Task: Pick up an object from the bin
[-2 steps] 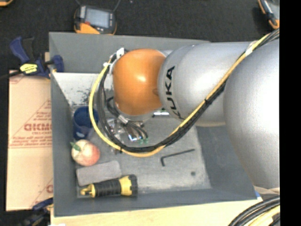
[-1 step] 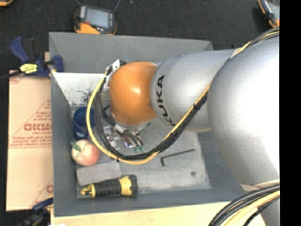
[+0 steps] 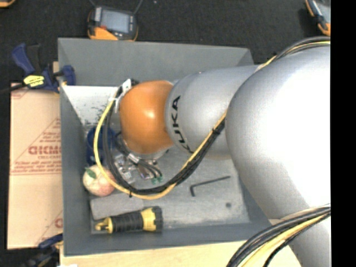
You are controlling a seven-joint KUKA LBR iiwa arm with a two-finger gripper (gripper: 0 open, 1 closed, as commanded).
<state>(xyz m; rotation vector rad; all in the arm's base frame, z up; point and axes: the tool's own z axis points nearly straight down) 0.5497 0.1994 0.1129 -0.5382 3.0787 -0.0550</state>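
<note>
Arm [image 3: 267,127] overhangs grey bin [image 3: 167,57] holding pale fruit [image 3: 99,182], black-yellow handle [image 3: 130,220], hex key [image 3: 210,185]; state of tool [image 3: 136,168] unclear.

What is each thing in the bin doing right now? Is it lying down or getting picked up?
Apple: resting on the floor at the left of the bin.
Gripper: down low in the bin, right beside the apple.
Black and yellow tool: lying flat along the bin's lower edge, untouched.
Bent black key: lying flat, alone, apart from the gripper.
Blue thing: partly hidden behind the arm's yellow cable; cannot tell more.
</note>
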